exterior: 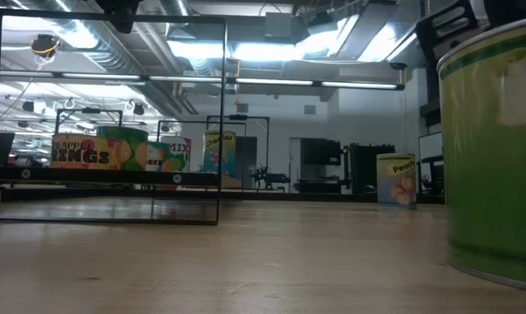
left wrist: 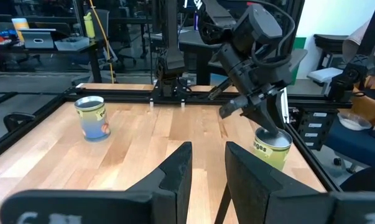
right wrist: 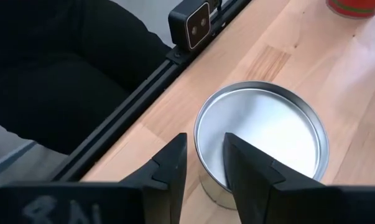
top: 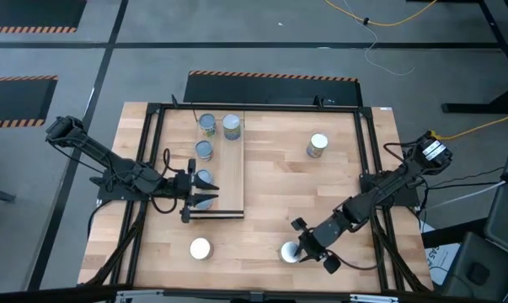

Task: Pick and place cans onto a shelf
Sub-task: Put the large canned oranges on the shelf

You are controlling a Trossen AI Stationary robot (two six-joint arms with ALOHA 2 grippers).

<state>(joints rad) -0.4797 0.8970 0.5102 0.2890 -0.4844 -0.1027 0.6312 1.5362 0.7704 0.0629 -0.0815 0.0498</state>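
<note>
Five cans (top: pixel 208 126) stand on the shelf (top: pixel 228 181) at about ten o'clock on the desk (top: pixel 270 181) — three more wait on the bare wood: one at one o'clock (top: pixel 318 146), one at seven (top: pixel 200 248), one at five (top: pixel 289 252). About half done, I'd judge. Right tool (right wrist: pixel 204 163) hangs over the five o'clock can's rim, fingers slightly parted, gripping nothing yet. Left tool (top: pixel 205 190) sits at the shelf's near end by the fifth can (top: pixel 205 178), fingers narrowly apart — holding nothing.
</note>
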